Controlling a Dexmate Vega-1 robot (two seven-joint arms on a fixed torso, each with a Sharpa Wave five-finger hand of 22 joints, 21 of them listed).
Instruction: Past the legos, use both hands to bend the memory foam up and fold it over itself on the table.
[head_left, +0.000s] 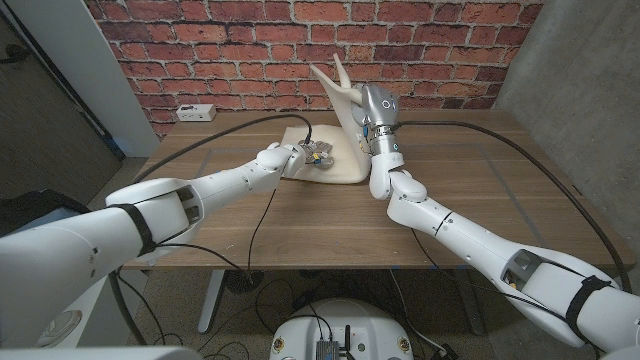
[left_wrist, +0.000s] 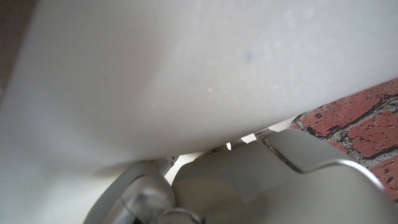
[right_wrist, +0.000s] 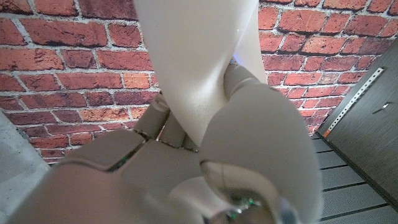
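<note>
A cream memory foam sheet (head_left: 343, 172) lies at the table's far middle, its right part bent up to stand as a tall flap. My right hand (head_left: 378, 106) grips that raised flap near its top. In the right wrist view the foam (right_wrist: 193, 50) runs up between the fingers of the right hand (right_wrist: 186, 168), with the brick wall behind. My left hand (head_left: 313, 155) sits on the flat left part of the sheet, by the bend. In the left wrist view the foam (left_wrist: 186, 74) looms close over the left hand (left_wrist: 249, 186); whether it grasps the foam is hidden.
A small white box lies at the table's back left. Black cables (head_left: 500, 140) sweep across the wooden table (head_left: 250, 230) on both sides. The brick wall (head_left: 250, 50) stands just behind the table's far edge.
</note>
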